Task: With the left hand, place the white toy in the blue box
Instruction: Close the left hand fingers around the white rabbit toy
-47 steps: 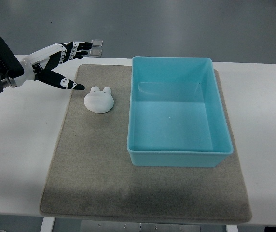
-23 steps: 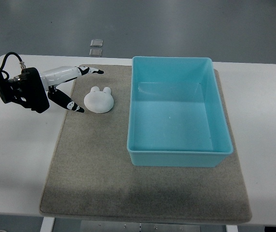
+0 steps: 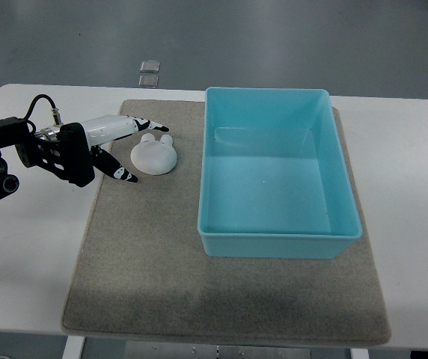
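A white toy (image 3: 153,155), round with two small ears, lies on the grey mat (image 3: 147,254) left of the blue box (image 3: 277,178). The box stands open and holds nothing. My left hand (image 3: 135,147) comes in from the left edge and sits just left of the toy, low over the mat. Its fingers (image 3: 145,123) stretch past the toy's far side and the thumb (image 3: 122,174) points toward its near side. The hand is open around the toy's left flank, not closed on it. The right arm does not show.
The mat covers most of the white table (image 3: 27,247). Two small grey squares (image 3: 150,72) lie on the floor beyond the table's far edge. A black cable (image 3: 40,105) loops above my left wrist.
My left hand has dropped low over the mat, close to the toy. The toy and box have not moved.
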